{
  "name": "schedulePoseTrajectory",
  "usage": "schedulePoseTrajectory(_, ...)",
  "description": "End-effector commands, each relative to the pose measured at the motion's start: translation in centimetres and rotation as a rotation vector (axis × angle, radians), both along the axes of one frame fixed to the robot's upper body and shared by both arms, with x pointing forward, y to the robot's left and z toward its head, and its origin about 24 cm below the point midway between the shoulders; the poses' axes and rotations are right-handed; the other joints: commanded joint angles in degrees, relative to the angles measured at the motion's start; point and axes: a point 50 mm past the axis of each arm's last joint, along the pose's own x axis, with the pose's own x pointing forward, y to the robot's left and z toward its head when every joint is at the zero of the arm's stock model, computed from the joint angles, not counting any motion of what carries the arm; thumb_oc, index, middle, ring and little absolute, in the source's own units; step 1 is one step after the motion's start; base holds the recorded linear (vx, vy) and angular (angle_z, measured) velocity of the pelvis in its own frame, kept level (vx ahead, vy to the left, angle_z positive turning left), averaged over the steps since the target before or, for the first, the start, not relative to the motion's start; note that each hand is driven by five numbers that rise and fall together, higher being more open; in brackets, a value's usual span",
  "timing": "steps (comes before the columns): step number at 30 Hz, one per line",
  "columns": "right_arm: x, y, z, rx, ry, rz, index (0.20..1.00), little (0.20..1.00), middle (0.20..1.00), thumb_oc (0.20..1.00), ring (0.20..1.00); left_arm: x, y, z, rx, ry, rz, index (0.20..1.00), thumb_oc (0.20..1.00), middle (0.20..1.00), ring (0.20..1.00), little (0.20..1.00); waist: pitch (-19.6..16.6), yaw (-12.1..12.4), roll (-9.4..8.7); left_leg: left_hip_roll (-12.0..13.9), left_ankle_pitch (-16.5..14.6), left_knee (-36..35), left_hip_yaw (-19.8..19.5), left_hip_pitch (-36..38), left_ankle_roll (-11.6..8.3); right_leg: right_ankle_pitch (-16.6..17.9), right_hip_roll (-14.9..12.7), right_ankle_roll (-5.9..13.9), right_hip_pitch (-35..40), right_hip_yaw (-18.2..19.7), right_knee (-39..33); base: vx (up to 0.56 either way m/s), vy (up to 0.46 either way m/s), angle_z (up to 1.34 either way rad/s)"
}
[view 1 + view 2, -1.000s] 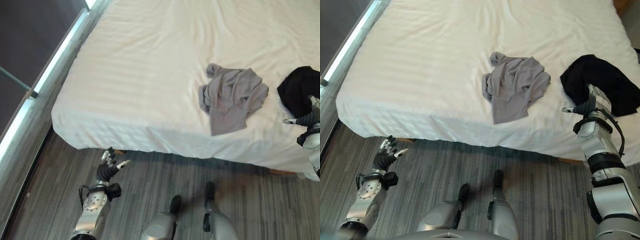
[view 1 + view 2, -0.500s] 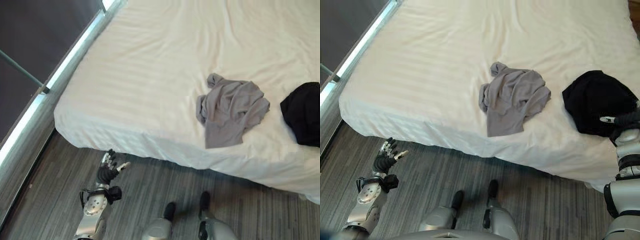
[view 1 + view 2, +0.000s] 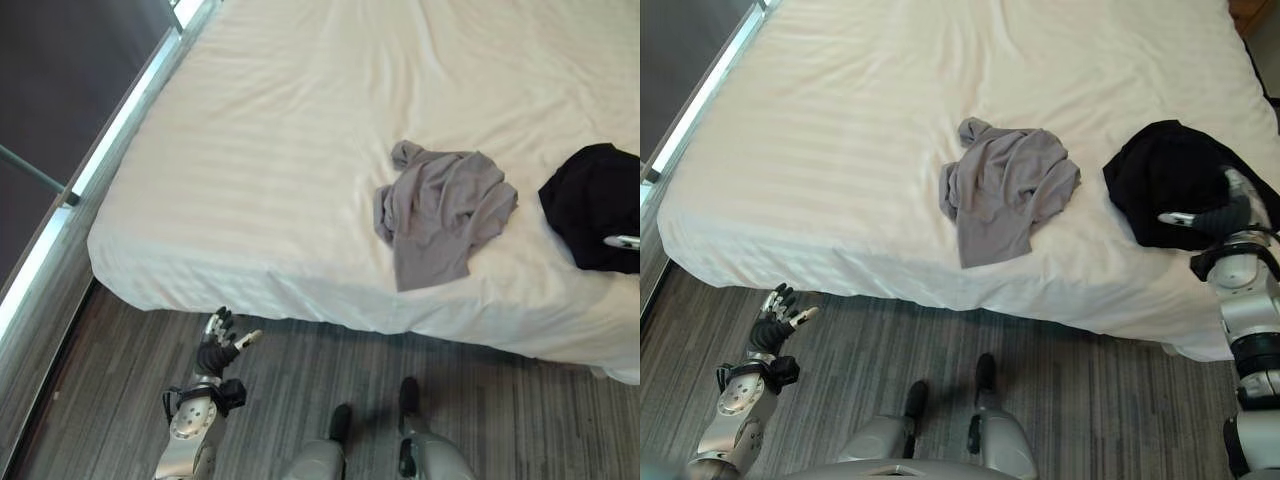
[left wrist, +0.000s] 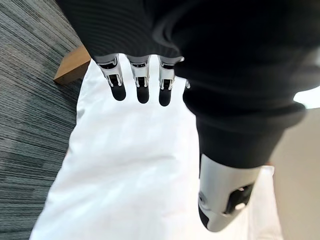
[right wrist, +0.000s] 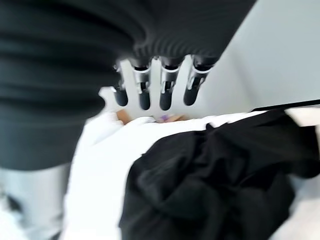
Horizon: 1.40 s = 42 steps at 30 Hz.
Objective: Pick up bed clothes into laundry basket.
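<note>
A crumpled grey garment [image 3: 1003,187] lies on the white bed [image 3: 840,150], near its front edge. To its right lies a bunched black garment [image 3: 1165,180], also seen close up in the right wrist view [image 5: 220,185]. My right hand [image 3: 1230,215] hovers at the black garment's right edge with fingers [image 5: 167,92] straight and open, holding nothing. My left hand [image 3: 218,348] hangs low over the floor beside the bed's front left corner, fingers [image 4: 142,82] relaxed and open.
Grey striped carpet [image 3: 1090,390] runs along the bed's front. A dark wall with a light strip [image 3: 110,120] borders the bed's left side. A wooden bed leg [image 4: 72,70] shows under the mattress corner.
The camera has shifted, so the whole scene sits differently. My right hand has risen toward the black garment's right edge. The left hand stays low by the bed corner.
</note>
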Motion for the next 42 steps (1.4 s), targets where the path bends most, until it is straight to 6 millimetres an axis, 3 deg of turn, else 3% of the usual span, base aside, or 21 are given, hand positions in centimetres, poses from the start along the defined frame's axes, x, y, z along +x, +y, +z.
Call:
schedulePoseTrajectory(1, -0.2, 0.0, 0.1, -0.031, -0.040, -0.009, 1.000, 1.000, 1.000, 1.000, 1.000, 0.7, 0.5, 1.5, 0.066, -0.056, -0.026, 1.000, 1.000, 1.000, 1.000, 1.000, -3.31, 0.26, -1.34, 2.80, 3.31, -2.97, 0.06, -3.73, -3.39, -9.13, -1.78, 3.41, 4.97, -0.81, 0.88, 0.00, 0.000, 0.00)
schedulePoseTrajectory(10, -1.5, 3.2, -4.4, 0.120, -0.035, 0.047, 1.000, 1.000, 1.000, 1.000, 1.000, 0.8, -0.2, 1.3, 0.069, -0.044, -0.062, 1.000, 1.000, 1.000, 1.000, 1.000, -4.48, -0.25, -1.33, 3.22, 1.66, -2.97, 0.80, -1.29, -2.55, -9.34, -2.23, 3.53, 6.88, 0.28, 0.88, 0.01, 0.012, -0.02)
schedulePoseTrajectory(15, -1.1, 3.5, -4.1, 0.094, -0.024, 0.060, 1.000, 1.000, 1.000, 1.000, 1.000, 0.6, -0.3, 1.3, 0.075, -0.038, -0.075, 1.000, 1.000, 1.000, 1.000, 1.000, -5.15, -0.16, -1.34, 3.21, 1.00, -2.97, 1.76, 0.03, -2.07, -9.30, -2.68, 3.74, 7.83, 1.03, 0.88, 0.02, 0.036, -0.15)
schedulePoseTrajectory(16, 3.0, 16.5, -7.7, 0.286, 0.077, 0.496, 1.000, 1.000, 1.000, 1.000, 1.000, 1.9, 6.6, 4.7, 0.511, -0.008, 0.122, 1.000, 1.000, 1.000, 1.000, 1.000, 0.19, 1.27, -8.00, 0.53, 2.38, 0.57, -5.82, -3.23, -1.02, -10.52, 2.74, 5.25, 4.09, 19.77, 13.23, -0.01, 0.086, -0.06)
schedulePoseTrajectory(19, 2.2, 14.7, -9.2, 0.257, 0.147, 0.423, 1.000, 1.000, 1.000, 1.000, 1.000, 0.9, 7.7, 4.8, 0.510, 0.011, 0.146, 1.000, 1.000, 1.000, 1.000, 1.000, -2.81, 2.06, -9.45, 1.66, 1.80, -1.95, -1.02, 0.22, -0.30, -10.55, -1.26, 5.50, 6.13, 10.95, 11.28, 0.09, 0.160, -0.48)
schedulePoseTrajectory(25, 2.4, 11.5, -10.3, 0.256, 0.212, 0.276, 1.000, 1.000, 1.000, 1.000, 1.000, 0.7, 8.5, 4.3, 0.495, 0.054, 0.140, 1.000, 1.000, 1.000, 1.000, 1.000, -3.51, 1.91, -10.55, 1.44, 0.75, -2.60, 2.57, 2.20, -0.03, -6.43, -3.54, 7.54, 6.76, 7.63, 9.50, 0.04, 0.043, -0.13)
schedulePoseTrajectory(26, 2.6, 10.0, -9.6, 0.219, 0.210, 0.232, 1.000, 1.000, 1.000, 1.000, 1.000, 0.7, 8.9, 4.2, 0.515, 0.073, 0.130, 1.000, 1.000, 1.000, 1.000, 1.000, -3.49, 1.50, -10.34, 1.64, 0.36, -2.82, 3.29, 2.62, -0.07, -5.80, -3.59, 7.59, 6.50, 7.16, 7.71, 0.05, -0.002, 0.01)
schedulePoseTrajectory(30, 3.8, 8.0, -7.3, 0.161, 0.171, 0.179, 1.000, 1.000, 1.000, 1.000, 1.000, 1.0, 9.6, 4.9, 0.520, 0.060, 0.147, 1.000, 1.000, 1.000, 1.000, 1.000, -3.09, 0.60, -9.01, 2.38, -0.26, -2.97, 4.00, 3.19, -0.29, -4.68, -3.03, 7.78, 3.45, 5.89, 4.84, 0.09, -0.014, -0.19)
schedulePoseTrajectory(31, 4.1, 6.2, -5.9, 0.120, 0.162, 0.123, 1.000, 1.000, 1.000, 1.000, 1.000, 0.1, 10.3, 4.9, 0.497, 0.057, 0.167, 1.000, 1.000, 1.000, 1.000, 1.000, -2.42, 0.22, -8.03, 2.79, -0.68, -2.97, 3.84, 3.94, -0.46, -3.10, -3.46, 7.98, 0.08, 4.49, 2.87, 0.11, -0.015, -0.15)
schedulePoseTrajectory(37, 5.4, 4.9, -3.8, 0.053, 0.141, 0.063, 1.000, 1.000, 1.000, 1.000, 1.000, -0.8, 10.6, 5.0, 0.454, 0.019, 0.191, 1.000, 1.000, 1.000, 1.000, 1.000, -0.79, -0.46, -5.52, 5.68, -2.83, -2.97, 5.06, 7.68, -1.68, -2.07, -4.78, 8.54, -6.57, -1.53, 1.49, 0.18, -0.092, -0.09)
schedulePoseTrajectory(42, 4.9, 3.5, -2.6, 0.026, 0.126, 0.046, 1.000, 1.000, 1.000, 1.000, 1.000, -1.5, 11.1, 4.9, 0.437, 0.023, 0.189, 1.000, 1.000, 1.000, 1.000, 1.000, -2.62, -1.10, -6.28, 7.63, -4.63, -2.97, 4.90, 9.57, -4.17, -0.50, -6.58, 7.84, -4.26, -2.57, 1.42, 0.26, -0.229, 0.16)
